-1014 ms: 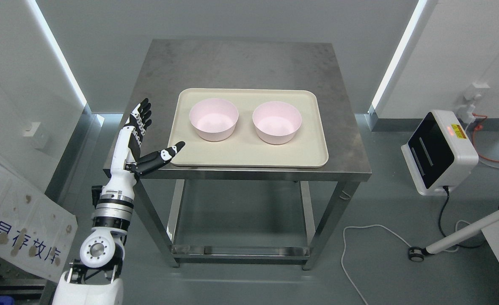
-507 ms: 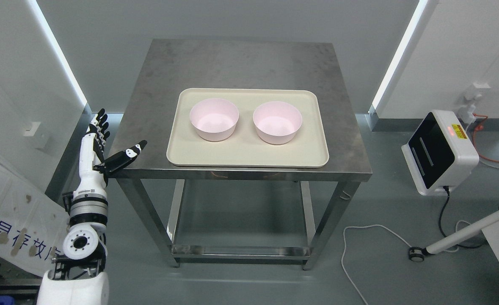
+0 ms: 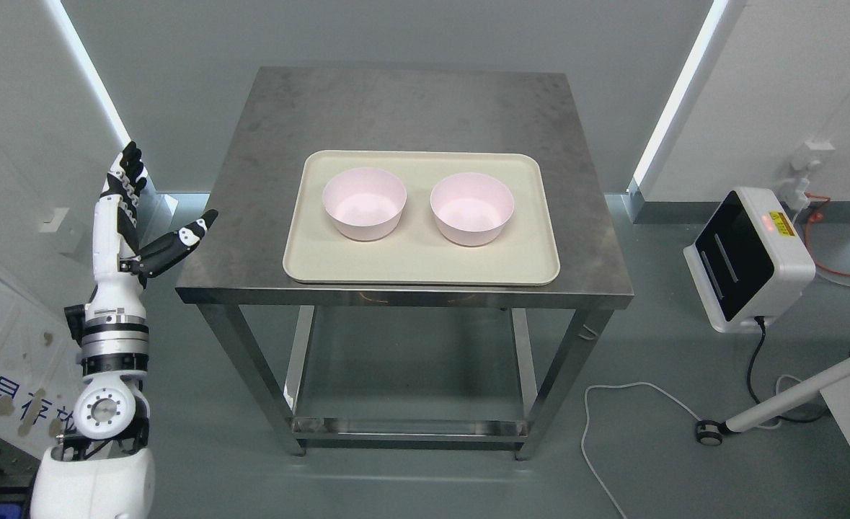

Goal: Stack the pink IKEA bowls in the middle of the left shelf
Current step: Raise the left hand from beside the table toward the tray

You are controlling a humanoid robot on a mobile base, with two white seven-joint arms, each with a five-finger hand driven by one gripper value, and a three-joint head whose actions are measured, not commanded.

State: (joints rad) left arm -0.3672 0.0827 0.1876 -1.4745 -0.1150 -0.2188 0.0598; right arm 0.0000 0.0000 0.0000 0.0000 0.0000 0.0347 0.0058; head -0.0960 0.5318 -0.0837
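Two pink bowls stand side by side on a cream tray [image 3: 525, 261] on a steel table [image 3: 410, 101]: the left bowl [image 3: 364, 202] and the right bowl [image 3: 471, 207], both upright and apart. My left hand [image 3: 152, 209] is raised off the table's left edge, well left of the tray. Its fingers [image 3: 123, 173] are stretched up, the thumb points right, and it holds nothing. My right arm is out of the picture.
A white box device [image 3: 747, 258] with a dark screen sits on the floor at the right, with cables [image 3: 612, 404] trailing across the floor. A printed white panel [image 3: 6, 360] leans at the lower left. The table has a lower rail [image 3: 406, 427].
My left hand has drawn back leftward, from over the table's front left corner near the tray to clear of the table's left edge, staying open. The bowls have not moved.
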